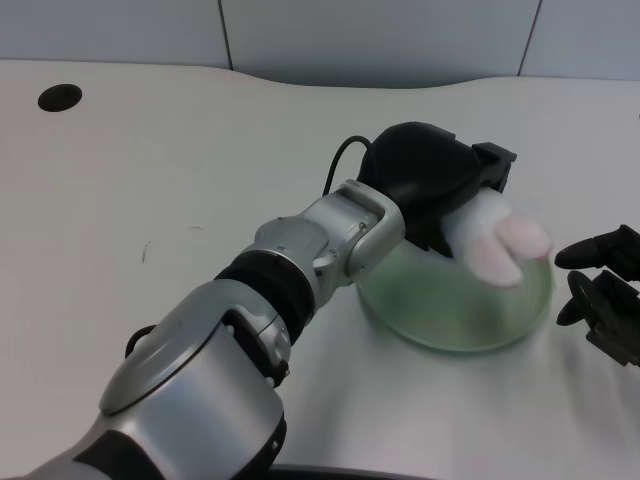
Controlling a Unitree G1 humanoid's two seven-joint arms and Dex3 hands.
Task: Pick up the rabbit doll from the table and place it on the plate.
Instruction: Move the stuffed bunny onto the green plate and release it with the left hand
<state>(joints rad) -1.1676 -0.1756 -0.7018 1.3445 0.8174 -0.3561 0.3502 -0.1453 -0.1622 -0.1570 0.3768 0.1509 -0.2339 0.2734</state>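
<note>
Head view: the left hand (432,180) is stretched out across the white table (150,200) and hangs over the far side of the green plate (455,305). It's got the rabbit (492,240) in its grip, fingers wrapped round the white body, though the back of the hand covers most of them so I can't really tell how each one sits. The doll's pink-lined ears stick out to the right and downward, out past the hand, and they're a bit blurry. The rabbit is above the plate's far right part; can't tell if it's touching the plate or just hovering over it. The silver forearm (330,240) runs diagonally from the bottom left. There's a dark round hole (59,97) in the table's far left corner.
</note>
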